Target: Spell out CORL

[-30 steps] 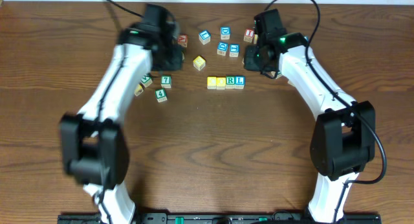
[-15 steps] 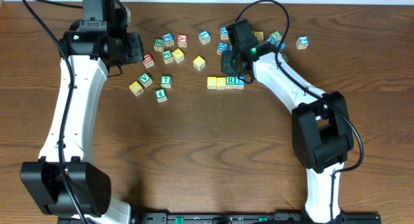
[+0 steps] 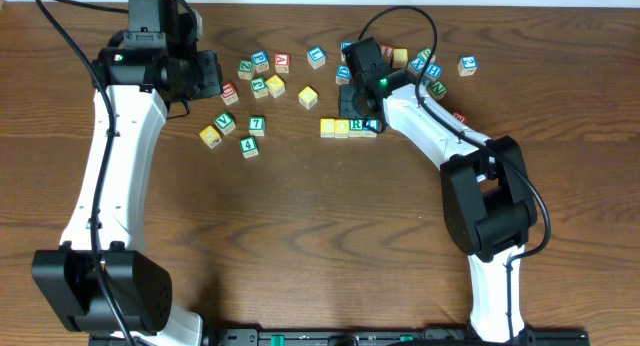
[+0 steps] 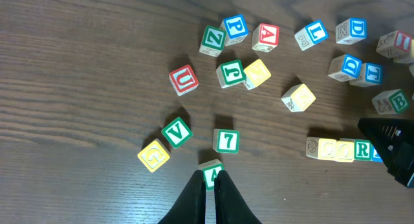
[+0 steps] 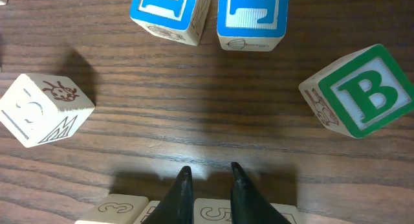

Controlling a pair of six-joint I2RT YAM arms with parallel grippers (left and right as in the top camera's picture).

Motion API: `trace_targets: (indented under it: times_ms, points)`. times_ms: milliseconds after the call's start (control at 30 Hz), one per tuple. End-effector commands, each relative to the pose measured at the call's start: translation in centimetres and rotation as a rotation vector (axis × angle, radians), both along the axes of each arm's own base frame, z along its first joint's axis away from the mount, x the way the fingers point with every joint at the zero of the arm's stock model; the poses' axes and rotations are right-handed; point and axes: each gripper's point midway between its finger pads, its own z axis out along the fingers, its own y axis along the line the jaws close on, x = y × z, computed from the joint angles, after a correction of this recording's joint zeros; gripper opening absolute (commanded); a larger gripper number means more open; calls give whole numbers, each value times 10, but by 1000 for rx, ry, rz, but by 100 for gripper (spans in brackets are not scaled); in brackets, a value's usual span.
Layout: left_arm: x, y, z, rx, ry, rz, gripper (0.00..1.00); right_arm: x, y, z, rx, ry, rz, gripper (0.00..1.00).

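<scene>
right claw (image 5: 208, 175) slightly apart, empty, hovering over block row (image 3: 335, 127), risking nudging it crooked; left claw (image 4: 209, 176) pinched together

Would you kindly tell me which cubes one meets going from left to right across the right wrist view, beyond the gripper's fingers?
pale cube with a ladybug drawing → blue-lettered cube → second blue-lettered cube → green B cube

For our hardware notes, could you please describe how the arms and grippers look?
The left arm and right arm have white links with black joint housings, each trailing a black cable. A green light glows on the right arm. The left gripper and right gripper are slim, tapered and black.
</scene>
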Motion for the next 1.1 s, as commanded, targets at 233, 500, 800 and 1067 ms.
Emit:
trace_targets:
  times_ms: [233,500,800,1067]
  points:
    - [0,2,-3,14,10,-6,8,-3,-7,-6,-43,14,-28,15]
    - [0,2,-3,14,10,-6,8,-6,-9,-9,-51,27,-34,15]
    - [0,2,-3,14,10,-6,8,-11,-12,-13,-60,47,-35,16]
    - [0,2,-3,14,11,-6,8,-12,-12,-14,-61,50,-35,16]
